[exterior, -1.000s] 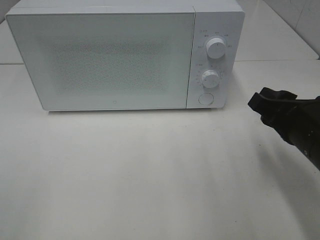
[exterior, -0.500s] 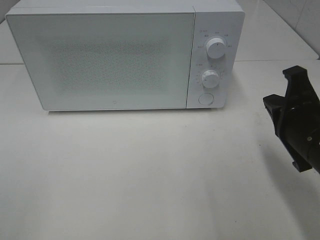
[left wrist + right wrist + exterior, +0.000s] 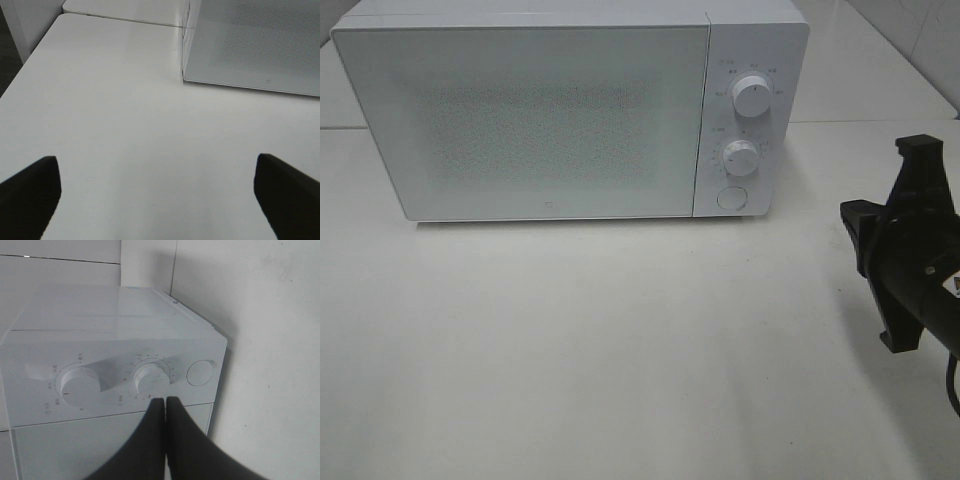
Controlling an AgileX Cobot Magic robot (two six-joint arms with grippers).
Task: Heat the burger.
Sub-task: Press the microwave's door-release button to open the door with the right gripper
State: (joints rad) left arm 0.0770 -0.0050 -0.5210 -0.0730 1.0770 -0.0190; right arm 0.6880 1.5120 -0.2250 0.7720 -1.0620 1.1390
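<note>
The burger shows in none of the views. The white microwave (image 3: 560,110) stands at the back of the table with its frosted door closed. My right gripper (image 3: 850,215) hovers to the right of its control panel, fingertips pointing at it, shut with nothing between them. In the right wrist view the shut right gripper (image 3: 165,402) lines up just below the microwave's lower knob (image 3: 150,380), apart from it. My left gripper (image 3: 157,185) is open and empty, high over the bare table left of the microwave (image 3: 255,45); it is outside the high view.
The control panel carries an upper knob (image 3: 751,96), a lower knob (image 3: 741,157) and a round button (image 3: 730,198). The white tabletop (image 3: 620,350) spreads in front of the microwave. A tiled wall stands behind. The table's left edge (image 3: 30,55) shows in the left wrist view.
My right gripper has closed its jaws and rolled at the wrist. The left gripper and the microwave have not moved.
</note>
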